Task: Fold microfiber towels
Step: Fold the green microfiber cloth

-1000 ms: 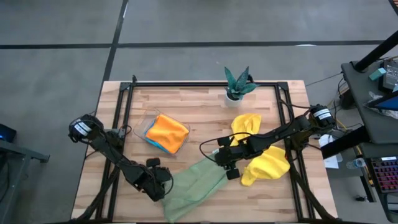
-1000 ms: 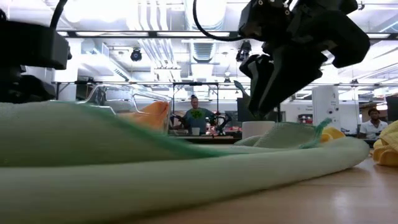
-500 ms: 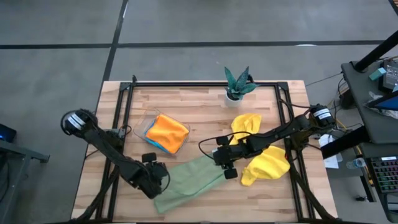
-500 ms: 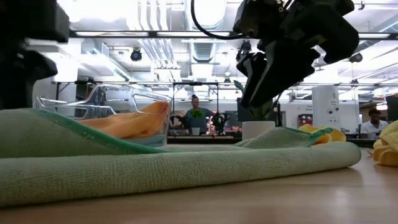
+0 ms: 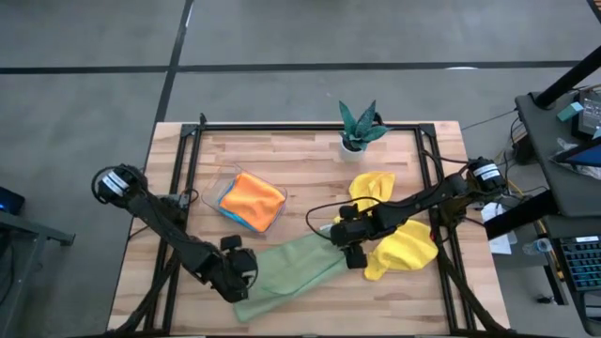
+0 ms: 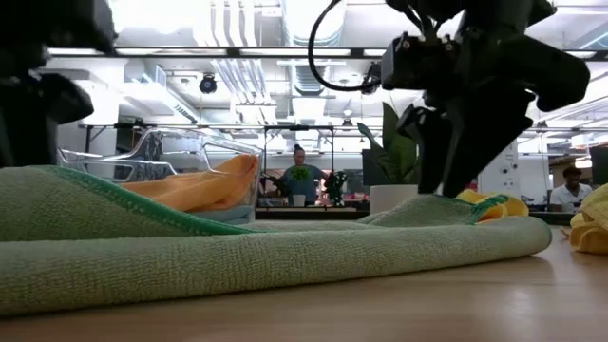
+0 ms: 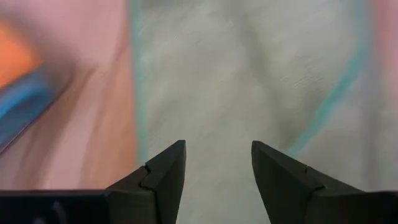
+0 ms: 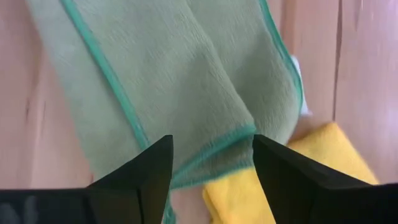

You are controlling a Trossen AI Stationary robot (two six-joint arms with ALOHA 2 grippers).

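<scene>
The right gripper (image 5: pixel 344 246) hangs over the near right end of the pale green towel (image 5: pixel 291 272), its two dark fingers (image 8: pixel 140 177) spread apart with nothing between them; the cloth lies flat below them on the wood. The left gripper (image 5: pixel 246 272) sits at the other end of the same towel, near the table's front edge, its jaws also parted and empty in its wrist view, with green cloth showing in the gap.

The pale green towel lies as a long folded band running diagonally from the front left toward the table's middle, doubled over itself, with a darker green stitched hem (image 8: pixel 99 68) tracing its edges. From table height it reads as a thick, soft roll with a fuzzy nap (image 6: pixel 285 261).

Behind it, toward the left, a clear shallow plastic tray (image 5: pixel 218 184) holds a folded orange towel (image 5: pixel 254 199) stacked on a bright blue one (image 5: pixel 235 217), of which only a strip shows at the edge.

Two yellow towels lie unfolded and crumpled on the right side of the table (image 5: pixel 282 150): one (image 5: pixel 372 188) behind the right arm, one (image 5: pixel 406 249) in front of it, the farther one touching the green towel's end. A small plant in a white pot (image 5: pixel 357 127) stands at the far edge.
</scene>
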